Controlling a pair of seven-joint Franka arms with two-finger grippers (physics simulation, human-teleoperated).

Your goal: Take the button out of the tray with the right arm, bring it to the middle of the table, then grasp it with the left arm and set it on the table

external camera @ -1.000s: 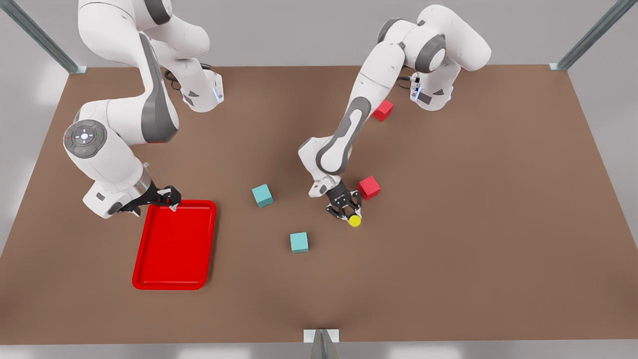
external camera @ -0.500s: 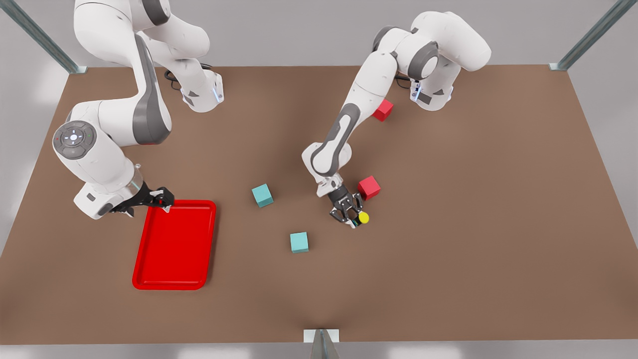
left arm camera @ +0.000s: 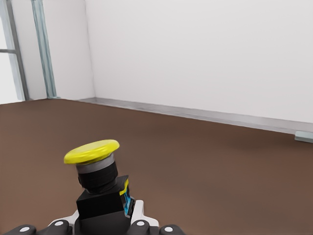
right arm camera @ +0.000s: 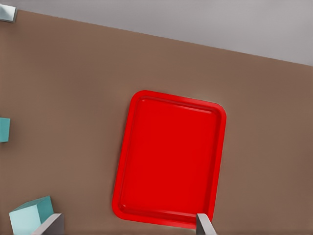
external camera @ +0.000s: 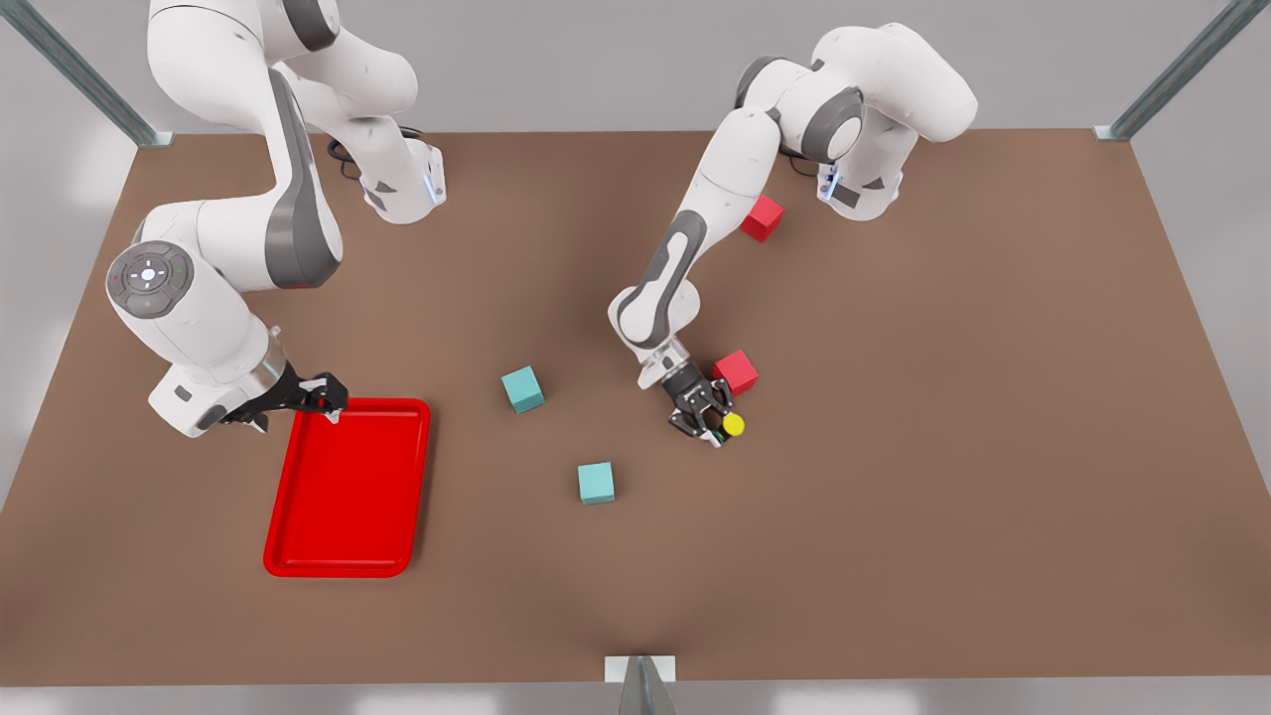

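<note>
The left gripper [external camera: 707, 425] is clamping the button [external camera: 732, 426] at mid-counter [external camera: 943, 447], beside a red cube [external camera: 736, 372]; lowering and releasing comes next. The right gripper [external camera: 323, 392], spread wide, is waiting over the tray [external camera: 348, 566].

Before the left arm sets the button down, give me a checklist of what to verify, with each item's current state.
1. Button held in left gripper, jaws shut on its dark body: ok.
2. Button out of the red tray: ok.
3. Right gripper away from the button, waiting at the tray's far corner: ok.
4. Bare table beside the button toward the front view's right: ok.
5. Clearance from the nearby red cube: cannot tell.
6. Button touching the table: cannot tell.
</note>
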